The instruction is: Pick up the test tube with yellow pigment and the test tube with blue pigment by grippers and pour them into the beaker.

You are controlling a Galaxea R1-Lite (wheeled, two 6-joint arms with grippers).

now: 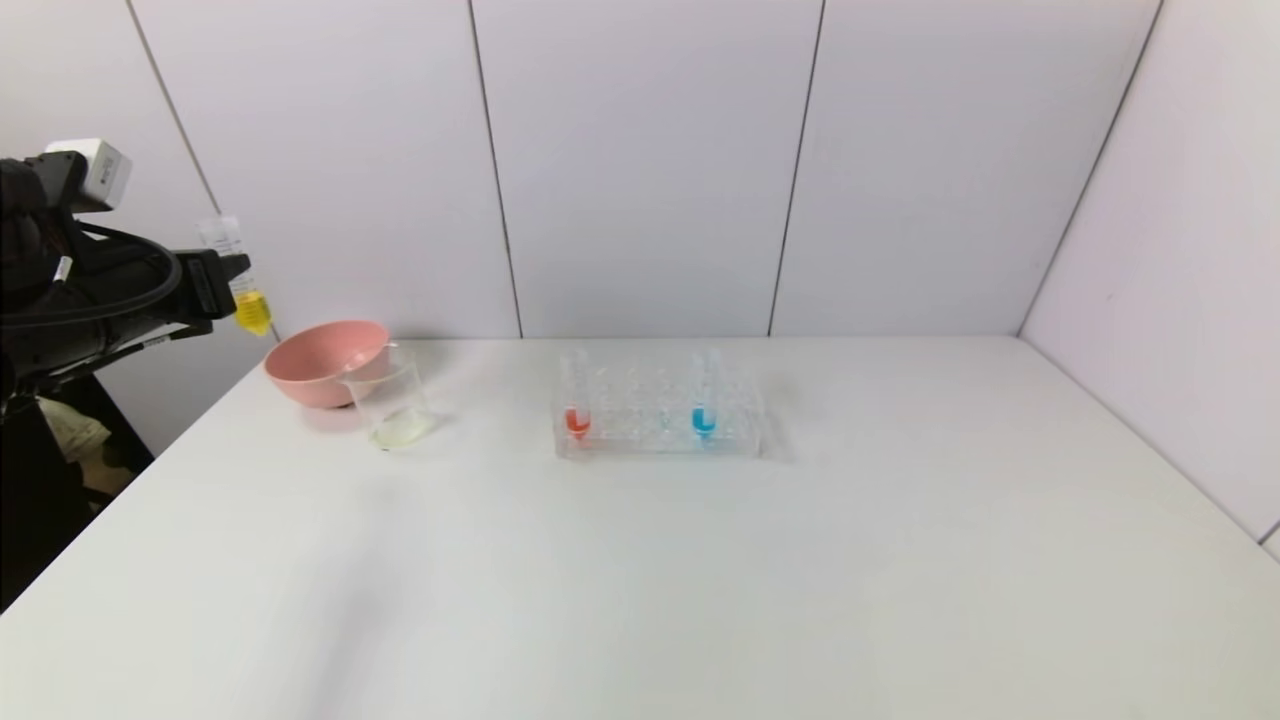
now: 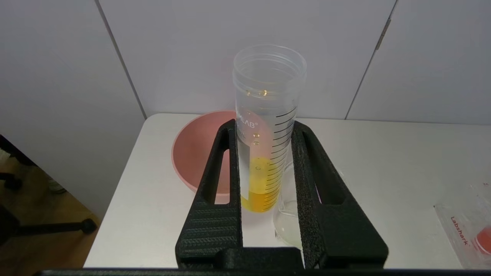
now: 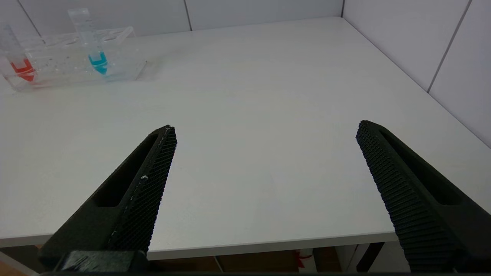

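The left claw [image 1: 228,283] hangs in the air off the left edge of the desk [image 1: 640,560], level with the wall panels and above and to the left of the pink bowl [image 1: 318,362]. It is clamped on the yellow tube [image 1: 240,285], which stands upright between its fingers [image 2: 215,180]. In the left wrist view the tube [image 2: 268,126] is clear, with printed graduation marks, an open threaded mouth at the top and yellow liquid pooled in its lower end; a few droplets cling to the inner wall above the liquid.

The beaker [image 1: 392,405] stands on the desk just in front of the bowl, touching or nearly touching its rim; which of the two is hard to tell. A thin pale film seems to lie at its bottom.

The clear rack [image 1: 660,415] sits near the middle of the desk, well apart from the beaker. The blue tube [image 1: 705,400] stands upright in a hole toward the rack's right end, and a red tube [image 1: 576,400] stands toward its left end.

The right claw [image 3: 264,161] is out of the head view; its own wrist view shows it with fingers spread wide apart, holding nothing, low over the near right part of the desk, with the rack [image 3: 76,57] far off.
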